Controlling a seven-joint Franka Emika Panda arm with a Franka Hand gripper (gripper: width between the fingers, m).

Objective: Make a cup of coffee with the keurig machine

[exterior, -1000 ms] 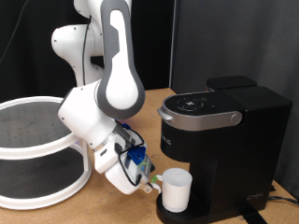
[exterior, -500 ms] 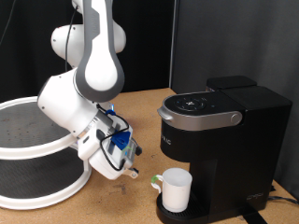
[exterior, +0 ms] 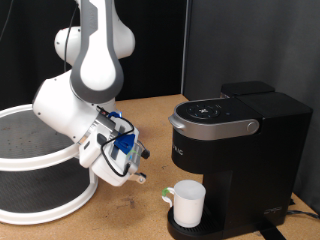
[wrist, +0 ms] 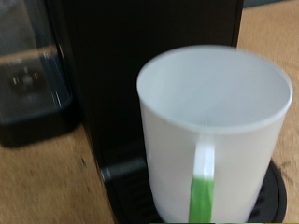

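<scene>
In the exterior view part of a brand name shows on the front of the keurig machine (exterior: 238,140); only small pale marks dot its silver-rimmed top panel, too small to read. The machine stands at about three o'clock in the picture on a brown wooden tabletop (exterior: 150,215), with a dark backdrop behind it. The white mug (exterior: 188,202) sits on the machine's drip tray under the brew head, at roughly five o'clock, upright, its handle pointing towards nine o'clock; what it contains cannot be seen from here. At eight o'clock stands a round white two-tier rack (exterior: 35,160) with dark mesh shelves. The white arm reaches down from twelve o'clock, and the gripper (exterior: 138,178), with blue parts on the hand, hangs near the centre, just off the mug's handle side and apart from it; its fingers hold nothing, but how wide they stand I cannot tell. In the wrist view the mug (wrist: 213,126) fills the middle, its inside white and empty, a green strip running down its handle, the black machine body (wrist: 131,56) right behind it and the ribbed drip tray (wrist: 273,191) beneath. The gripper's fingers do not show here.
</scene>
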